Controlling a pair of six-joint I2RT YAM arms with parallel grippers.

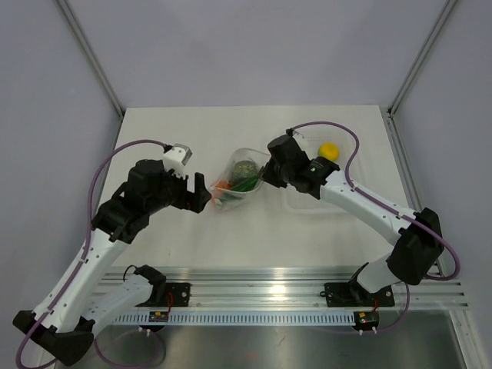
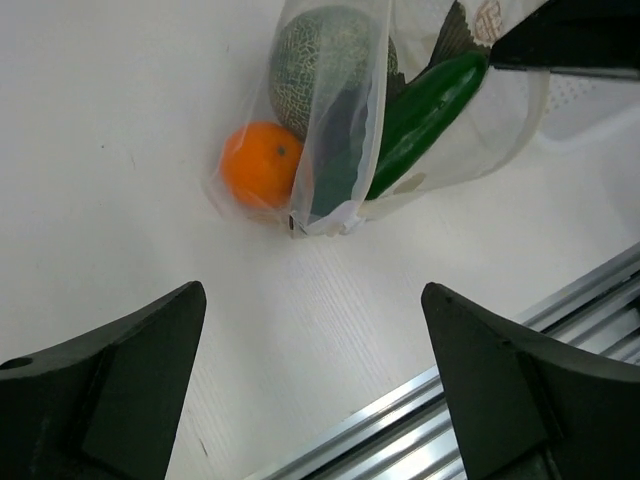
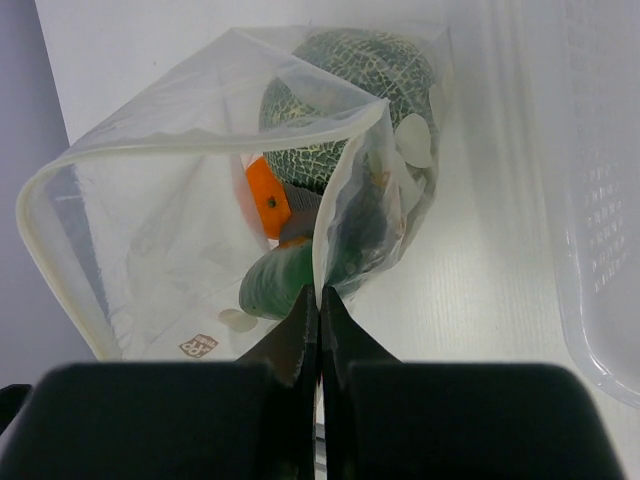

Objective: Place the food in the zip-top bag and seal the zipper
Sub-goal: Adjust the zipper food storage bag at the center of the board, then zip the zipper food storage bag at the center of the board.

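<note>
The zip-top bag [image 1: 240, 178] lies mid-table with its mouth held open. Inside it are the speckled green ball [image 3: 340, 80], the small orange ball [image 3: 268, 195] and the dark green cucumber [image 3: 275, 285]; a greyish-brown piece between them is mostly hidden. My right gripper [image 3: 319, 300] is shut on the bag's rim, by the whitish zipper strip [image 3: 200, 135]. The yellow lemon piece [image 1: 329, 151] lies outside the bag, in the clear tray. My left gripper [image 2: 315, 330] is open and empty, a short way from the bag's bottom corner and the orange ball [image 2: 259, 163].
A rigid clear tray [image 1: 346, 201] lies right of the bag, under my right arm; its edge shows in the right wrist view [image 3: 600, 200]. An aluminium rail [image 1: 307, 286] runs along the table's near edge. Frame posts stand at the back corners.
</note>
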